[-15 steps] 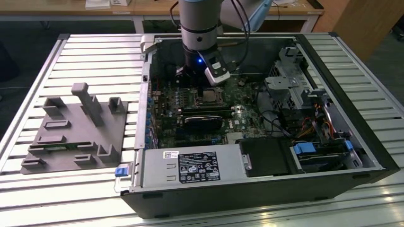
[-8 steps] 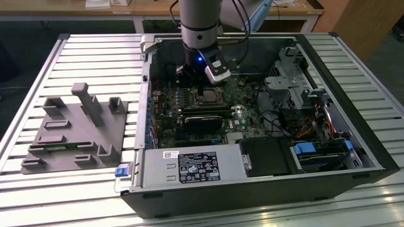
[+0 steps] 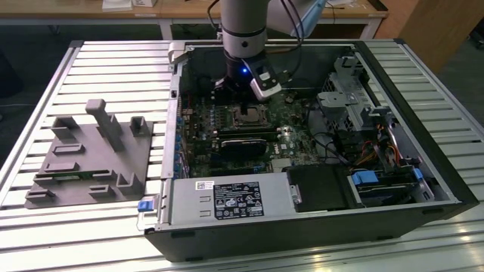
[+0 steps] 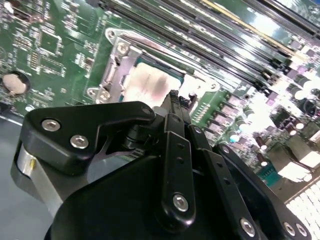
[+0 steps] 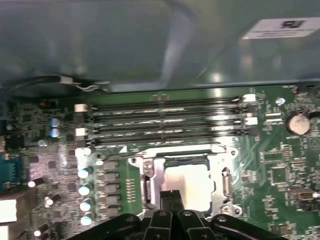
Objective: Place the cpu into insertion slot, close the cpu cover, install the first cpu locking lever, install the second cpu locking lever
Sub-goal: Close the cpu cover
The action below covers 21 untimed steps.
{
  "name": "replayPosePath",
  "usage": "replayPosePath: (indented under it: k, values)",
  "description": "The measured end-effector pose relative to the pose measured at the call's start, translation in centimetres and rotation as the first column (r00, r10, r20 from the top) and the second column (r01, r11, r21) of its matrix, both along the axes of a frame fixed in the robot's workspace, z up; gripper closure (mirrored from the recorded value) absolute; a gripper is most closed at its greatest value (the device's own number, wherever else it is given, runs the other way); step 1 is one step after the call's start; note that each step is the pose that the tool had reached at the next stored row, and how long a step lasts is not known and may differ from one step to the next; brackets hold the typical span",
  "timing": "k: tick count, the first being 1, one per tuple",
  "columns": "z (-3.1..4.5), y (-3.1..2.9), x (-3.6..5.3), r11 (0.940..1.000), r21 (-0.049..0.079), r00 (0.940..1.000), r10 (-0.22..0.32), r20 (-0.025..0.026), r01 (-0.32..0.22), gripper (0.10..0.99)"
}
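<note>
Slatted metal table (image 3: 113,62) is occupied toward the exterior view's right by an open computer case (image 3: 302,235). The gripper (image 5: 170,194) is held over its far half, fingertips pressed together and clamped on nothing, at the edge of the insertion slot (image 3: 248,116), where the cpu (image 5: 187,182) is seated, grey face up.

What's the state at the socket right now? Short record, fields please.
arm: reaching down into the open computer case
cpu: seated in the insertion slot, grey face up
cpu cover: lying flat around it, looks closed
gripper: shut, empty, tips at one edge of the cpu; contact unclear
</note>
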State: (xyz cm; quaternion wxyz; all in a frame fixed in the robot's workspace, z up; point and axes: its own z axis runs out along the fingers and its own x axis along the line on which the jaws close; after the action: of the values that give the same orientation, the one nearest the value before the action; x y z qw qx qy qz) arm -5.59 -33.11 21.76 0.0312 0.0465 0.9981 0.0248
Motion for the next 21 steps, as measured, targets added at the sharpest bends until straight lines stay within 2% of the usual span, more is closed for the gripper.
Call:
replayPosePath:
  k: [7,14,21]
  values:
    - [0.0,-0.01,1.4,1.0,0.0,1.0,0.0,0.0,0.0,0.98]
    - [0.18,0.0,1.47,1.0,0.0,1.0,0.0,0.0,0.0,0.98]
    - [1.18,0.0,1.47,1.0,0.0,1.0,0.0,0.0001,0.0,0.98]
